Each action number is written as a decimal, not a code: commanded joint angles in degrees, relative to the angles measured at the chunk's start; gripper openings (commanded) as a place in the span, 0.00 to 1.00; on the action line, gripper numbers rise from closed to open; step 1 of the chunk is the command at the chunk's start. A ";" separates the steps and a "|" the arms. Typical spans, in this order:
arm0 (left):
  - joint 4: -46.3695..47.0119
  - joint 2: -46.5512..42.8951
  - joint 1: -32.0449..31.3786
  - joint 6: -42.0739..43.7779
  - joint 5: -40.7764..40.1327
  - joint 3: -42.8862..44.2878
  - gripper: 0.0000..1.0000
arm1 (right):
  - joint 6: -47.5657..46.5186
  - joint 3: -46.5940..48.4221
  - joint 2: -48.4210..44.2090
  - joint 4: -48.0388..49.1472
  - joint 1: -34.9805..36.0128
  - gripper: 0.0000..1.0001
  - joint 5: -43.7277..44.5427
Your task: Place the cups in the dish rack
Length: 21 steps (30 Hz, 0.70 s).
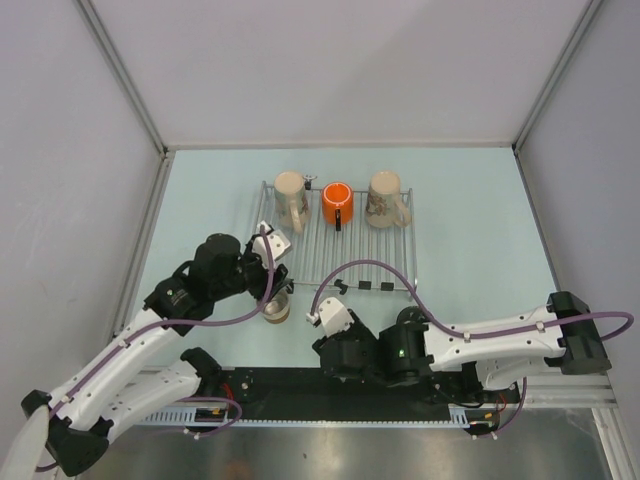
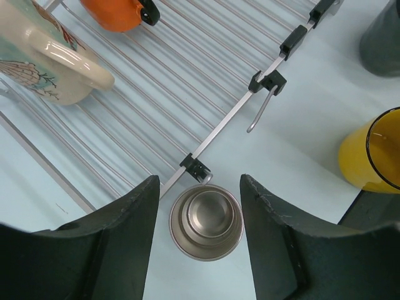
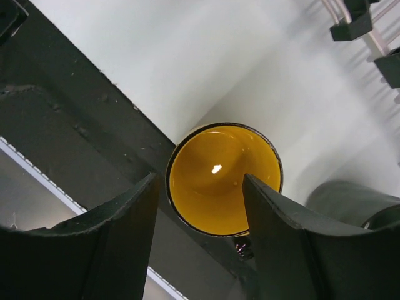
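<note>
The steel cup (image 2: 206, 222) stood upright on the table (image 2: 312, 150), just beside the dish rack (image 2: 187, 81). It was likely light, thin-walled and slippery, best squeezed across its sides. The left gripper (image 2: 199, 184) hung open astride it, and the right gripper (image 3: 199, 181) gaped above the yellow mug (image 3: 219, 194).

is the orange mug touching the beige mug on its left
Apart. In the top view, wires of the dish rack show between the orange mug and that beige mug.
</note>
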 commanded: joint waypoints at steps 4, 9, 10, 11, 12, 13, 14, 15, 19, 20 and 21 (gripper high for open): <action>2.96 -0.41 0.29 0.98 -1.13 0.10 0.59 | 2.94 -0.56 2.82 1.27 1.37 0.59 -4.22; 4.54 -0.32 0.20 1.24 -2.53 -0.78 0.59 | 3.64 -1.26 5.28 1.79 2.61 0.54 -6.58; 4.63 -0.41 0.29 1.24 -2.53 -0.78 0.59 | 3.64 -1.52 6.25 1.97 2.61 0.54 -6.76; 4.63 -0.50 0.20 1.07 -2.36 -0.87 0.59 | 3.64 -1.70 6.60 2.41 2.70 0.53 -6.94; 4.72 -0.58 0.29 1.15 -2.53 -0.87 0.58 | 3.55 -1.88 6.96 2.67 2.70 0.52 -6.86; 4.72 -0.59 0.29 1.06 -2.53 -0.78 0.58 | 3.46 -2.40 7.74 2.85 2.61 0.52 -6.85; 4.72 -0.67 0.29 1.06 -2.88 -0.60 0.58 | 3.20 -2.49 8.10 3.46 2.35 0.52 -6.94; 4.63 -0.67 0.29 1.15 -3.06 -0.52 0.58 | 2.68 -2.58 8.45 3.82 2.26 0.52 -7.20; 3.93 -1.37 0.20 1.59 -3.50 -0.25 0.58 | 1.53 -4.59 9.42 7.23 0.86 0.50 -8.61; 3.67 -1.81 0.29 1.59 -3.85 -0.25 0.58 | 1.36 -5.12 9.51 7.94 0.50 0.44 -8.96; 3.58 -1.99 0.29 1.68 -3.94 -0.34 0.58 | 1.18 -5.74 9.42 8.73 -0.37 0.41 -10.10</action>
